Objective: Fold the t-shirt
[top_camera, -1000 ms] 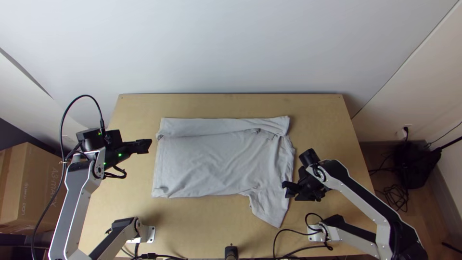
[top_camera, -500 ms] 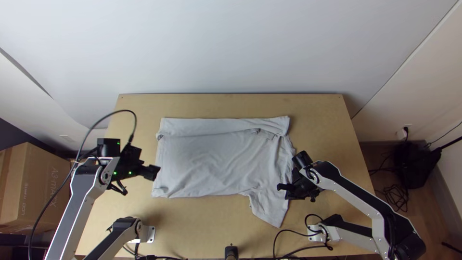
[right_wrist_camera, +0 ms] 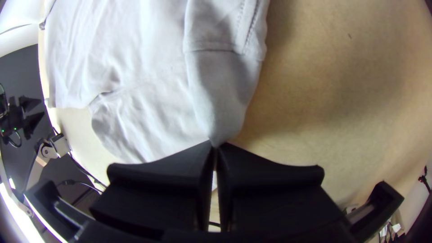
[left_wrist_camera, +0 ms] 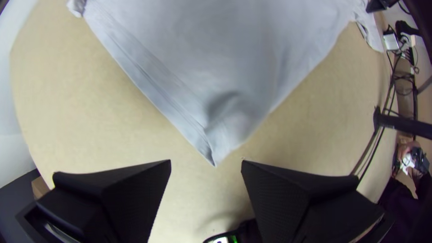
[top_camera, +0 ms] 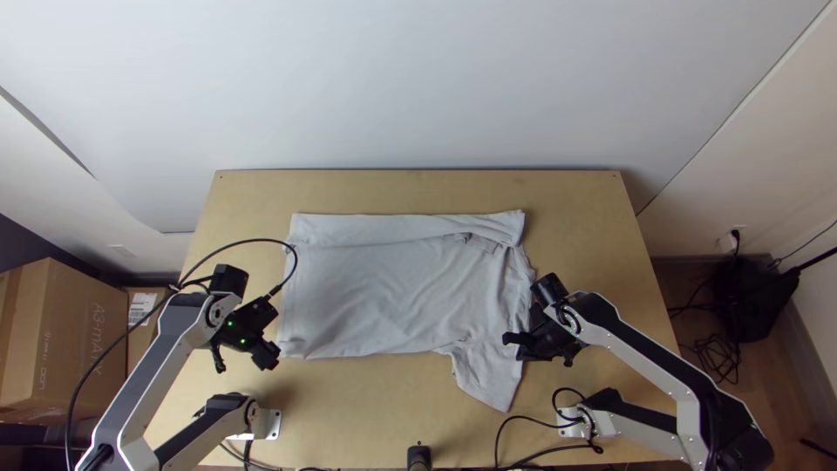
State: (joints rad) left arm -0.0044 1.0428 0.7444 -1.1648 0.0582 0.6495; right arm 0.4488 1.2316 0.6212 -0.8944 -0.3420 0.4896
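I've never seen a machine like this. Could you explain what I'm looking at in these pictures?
You are seeing two robot arms, each ending in a gripper, a kind of two-fingered hand. The top view looks down from above the table; the other two come from cameras on the arms' wrists, so each shows its own black fingers close up.

On the table lies a light grey t-shirt, mostly spread flat. A strip along its far side is folded over, and one sleeve sticks out toward the near edge.

The right gripper has its fingers together, seemingly pinching the shirt's edge near that sleeve. The left gripper is open at a bottom corner of the shirt and holds nothing.
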